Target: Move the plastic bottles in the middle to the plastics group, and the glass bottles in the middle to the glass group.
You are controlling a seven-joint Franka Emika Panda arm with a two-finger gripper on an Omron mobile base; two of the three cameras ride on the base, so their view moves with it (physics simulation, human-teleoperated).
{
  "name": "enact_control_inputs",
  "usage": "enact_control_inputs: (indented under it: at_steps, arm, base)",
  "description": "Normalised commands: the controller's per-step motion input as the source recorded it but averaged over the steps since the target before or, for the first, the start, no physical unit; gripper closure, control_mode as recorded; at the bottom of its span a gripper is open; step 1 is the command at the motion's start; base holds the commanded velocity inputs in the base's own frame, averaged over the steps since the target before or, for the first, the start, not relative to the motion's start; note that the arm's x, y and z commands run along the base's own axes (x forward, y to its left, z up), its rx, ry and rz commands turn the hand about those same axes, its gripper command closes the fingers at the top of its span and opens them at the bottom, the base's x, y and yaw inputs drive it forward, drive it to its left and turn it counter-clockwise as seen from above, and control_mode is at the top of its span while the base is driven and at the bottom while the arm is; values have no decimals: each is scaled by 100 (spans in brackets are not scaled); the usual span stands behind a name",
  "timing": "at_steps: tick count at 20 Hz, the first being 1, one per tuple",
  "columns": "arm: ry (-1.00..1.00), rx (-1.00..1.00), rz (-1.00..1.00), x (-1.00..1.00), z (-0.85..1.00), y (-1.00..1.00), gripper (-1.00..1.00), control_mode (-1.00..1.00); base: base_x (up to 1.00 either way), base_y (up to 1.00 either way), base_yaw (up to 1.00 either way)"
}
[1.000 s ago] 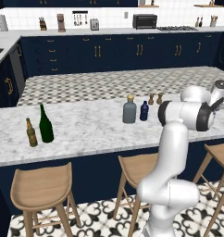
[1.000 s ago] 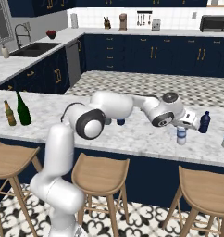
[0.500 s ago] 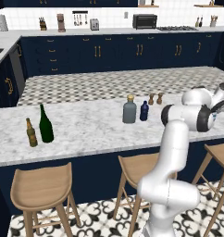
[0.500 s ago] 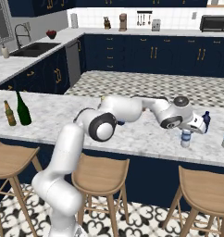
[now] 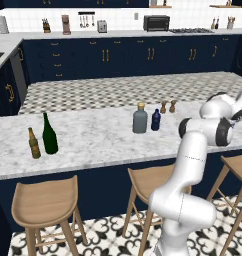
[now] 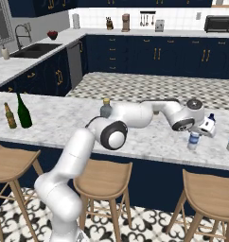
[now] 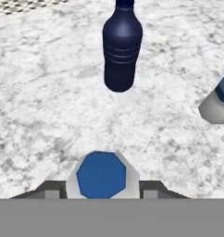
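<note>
1. At the far left of the marble counter (image 5: 93,142), the green wine bottle (image 5: 49,134) and the brown beer bottle (image 5: 34,143) make up the glass group. Leave them alone for this step.
2. In the middle, the grey bottle with the tan stopper (image 5: 140,119) and the navy bottle (image 5: 155,120) stand just beside each other, not yet sorted. Your arm reaches across close to them, so keep the elbow high.
3. Towards the right, the gripper (image 7: 101,190) has its fingers (image 7: 151,190) closed on either side of the clear-whitish bottle (image 7: 101,175), whose blue cap sits between them. I cannot tell whether its base is resting on the counter or just off it, so set it down slowly.
4. Just ahead of the hand stands the slim dark blue bottle (image 7: 122,51) of the plastics group. Place yours near it, upright, with a gap between.
5. At the far right, a pale bottle with blue on it (image 7: 218,104) is close by. Release straight and back out without sweeping towards it.
</note>
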Motion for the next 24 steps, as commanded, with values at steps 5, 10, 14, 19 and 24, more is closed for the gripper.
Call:
enact_control_inputs:
  at_steps: [5,10,14,19,24]
  arm:
    - [-2,0,0,26,-17,-13,100,-100]
    - [-8,0,0,-4,-77,1,100,-100]
    - [-18,0,0,-16,-98,16,100,-100]
    - [-10,0,0,-5,-76,35,100,-100]
    - [0,-2,0,5,-42,43,-100,-100]
  base:
    - [0,0,0]
    - [0,0,0]
    - [0,0,0]
    - [0,0,0]
    - [0,0,0]
